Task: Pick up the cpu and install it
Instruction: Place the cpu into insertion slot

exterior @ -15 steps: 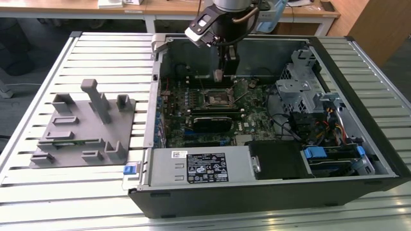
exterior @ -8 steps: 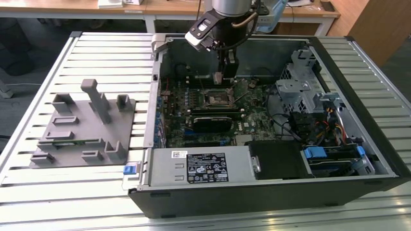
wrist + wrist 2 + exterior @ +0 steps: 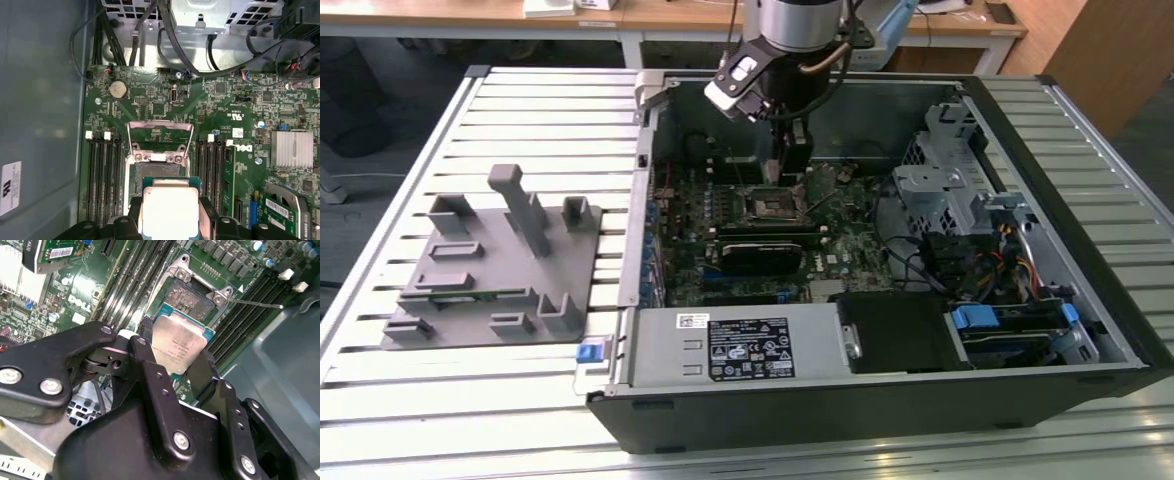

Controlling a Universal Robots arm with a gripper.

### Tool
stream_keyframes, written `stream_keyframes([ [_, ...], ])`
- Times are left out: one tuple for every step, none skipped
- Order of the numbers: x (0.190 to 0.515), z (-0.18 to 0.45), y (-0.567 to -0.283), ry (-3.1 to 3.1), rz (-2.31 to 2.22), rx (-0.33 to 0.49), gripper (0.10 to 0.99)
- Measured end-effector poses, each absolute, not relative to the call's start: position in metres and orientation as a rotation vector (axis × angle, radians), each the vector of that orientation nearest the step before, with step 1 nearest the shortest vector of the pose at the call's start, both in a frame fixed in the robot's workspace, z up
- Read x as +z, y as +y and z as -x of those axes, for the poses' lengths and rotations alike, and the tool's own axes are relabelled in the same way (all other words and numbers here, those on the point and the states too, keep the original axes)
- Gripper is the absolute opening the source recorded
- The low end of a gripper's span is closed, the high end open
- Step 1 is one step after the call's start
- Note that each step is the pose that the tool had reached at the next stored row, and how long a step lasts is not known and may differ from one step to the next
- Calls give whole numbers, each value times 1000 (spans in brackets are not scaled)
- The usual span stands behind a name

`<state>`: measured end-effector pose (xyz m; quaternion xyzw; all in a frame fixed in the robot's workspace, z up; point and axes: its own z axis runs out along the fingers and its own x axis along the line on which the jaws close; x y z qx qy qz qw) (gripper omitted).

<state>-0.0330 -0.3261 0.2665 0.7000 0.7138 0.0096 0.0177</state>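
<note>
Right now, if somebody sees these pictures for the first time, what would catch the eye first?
The silvery cpu stands out first, held in the black gripper over the green motherboard. Close by it lies the open socket with its metal bracket lifted. In the exterior view the open computer case holds all this, with a grey tray on the exterior view's left.

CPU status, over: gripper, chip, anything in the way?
Arm's gripper shut on the cpu. Chip held over the open socket, not seated. Load bracket raised; nothing seen between chip and socket.
</note>
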Motion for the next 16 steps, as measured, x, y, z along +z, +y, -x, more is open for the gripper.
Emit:
stream_keyframes([
  [265,33,-327,2218,-2175,30,533],
  [263,33,-327,2218,-2175,30,533],
  [261,33,-327,2218,-2175,30,533],
  [259,33,-327,2218,-2175,30,533],
  [257,33,-327,2218,-2175,30,533],
  [256,33,-327,2218,-2175,30,533],
  [255,33,-326,2218,-2174,30,533],
  [254,33,-326,2218,-2174,30,533],
  [253,34,-326,2218,-2174,30,533],
  [251,34,-325,2218,-2174,30,533],
  [250,34,-325,2218,-2174,30,533],
  [250,34,-325,2218,-2174,30,533],
  [249,34,-324,2218,-2174,30,533],
  [248,34,-324,2219,-2174,30,533],
  [246,34,-324,2219,-2174,30,533],
  [244,35,-324,2219,-2174,30,533],
])
